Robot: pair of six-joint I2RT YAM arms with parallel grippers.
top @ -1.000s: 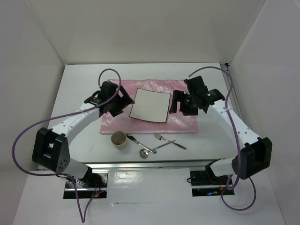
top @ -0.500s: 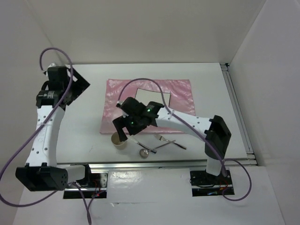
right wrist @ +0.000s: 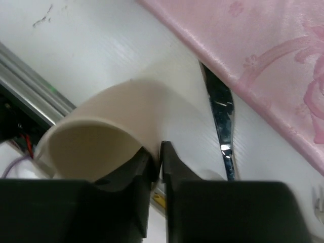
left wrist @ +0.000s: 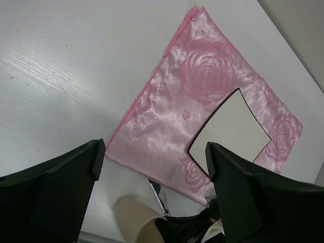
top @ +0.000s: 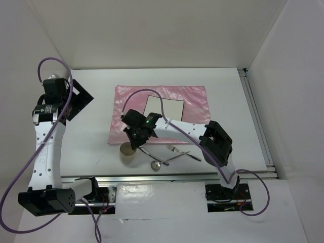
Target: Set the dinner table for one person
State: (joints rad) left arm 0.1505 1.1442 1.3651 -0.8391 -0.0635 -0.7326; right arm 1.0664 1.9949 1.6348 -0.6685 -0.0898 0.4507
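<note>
On the white dinner table (top: 233,101) lies a pink cloth (top: 195,98) with a white square plate (top: 169,107) on it. Below the cloth's left corner stands a beige cup (top: 126,151). My right gripper (top: 133,144) reaches across to the cup (right wrist: 126,106) and is shut on its rim, one finger inside and one outside (right wrist: 158,157). A knife (right wrist: 220,116) lies right beside it. My left gripper (top: 76,98) hangs open over the table's far left, holding nothing (left wrist: 154,154); its view looks down on the cloth (left wrist: 202,81), plate (left wrist: 233,126) and cup (left wrist: 132,217).
A knife (top: 147,152), a spoon (top: 157,164) and a fork (top: 182,152) lie near the table's front edge, right of the cup. The aluminium rail (right wrist: 30,66) runs close in front of the cup. The right arm crosses over the cloth's front edge.
My right arm swung from beside the plate across to the cup and shut on its rim. My left arm pulled away from the cloth to the far left, staying open.
</note>
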